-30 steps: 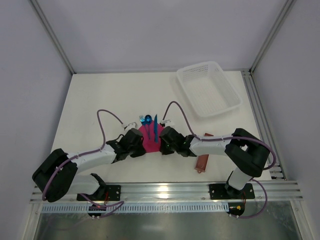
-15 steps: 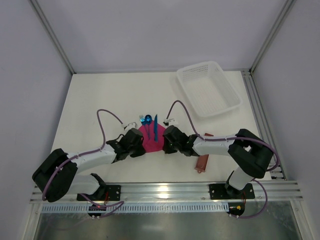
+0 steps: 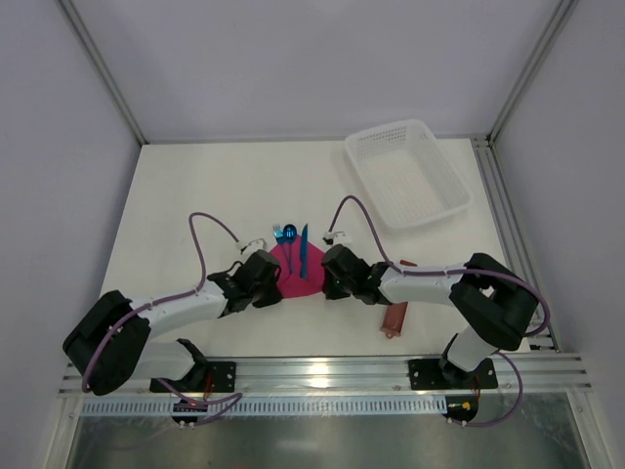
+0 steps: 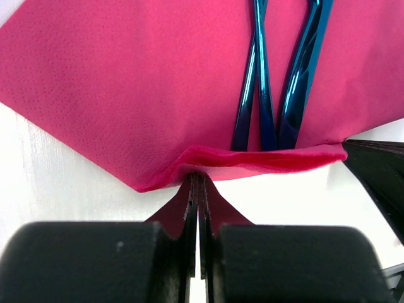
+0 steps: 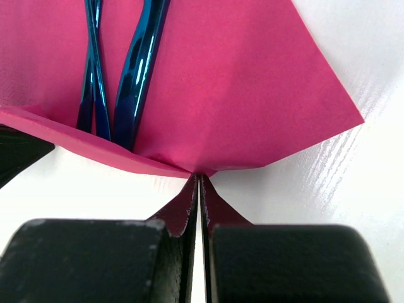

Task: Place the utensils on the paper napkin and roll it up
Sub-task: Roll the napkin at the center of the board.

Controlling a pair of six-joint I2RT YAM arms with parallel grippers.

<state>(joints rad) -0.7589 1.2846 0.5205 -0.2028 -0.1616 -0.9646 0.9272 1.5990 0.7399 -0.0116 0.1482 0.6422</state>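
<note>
Lying side by side on the pink napkin (image 3: 296, 271), the blue utensils (image 3: 303, 246) are pointing away from the arms, w/ the spoon (image 3: 288, 233) and the other tips sticking out past the napkin's far edge. The napkin is sitting approx. mid-table, between the two grippers. In the left wrist view the napkin (image 4: 139, 88) is showing its near edge folded up & over the handle ends of the utensils (image 4: 260, 82); two handles are crossing each other, a third is running just beside them. The left gripper (image 4: 199, 180) is pinching that fold at its left end, fingers pressed fully together w/ only paper between them. The right gripper (image 5: 199, 178) is doing the same at the fold's right end, jaws closed tight on the napkin (image 5: 240, 88), utensils (image 5: 136, 76) lying just to its left. From above, the left gripper (image 3: 277, 284) & right gripper (image 3: 323, 286) are sitting at the napkin's near corners, close together. A reddish-brown sleeve (image 3: 395, 318) is lying flat to the right, beside the right arm. A white mesh basket (image 3: 386, 130) is standing well apart at the far right of the table (image 3: 195, 186).
</note>
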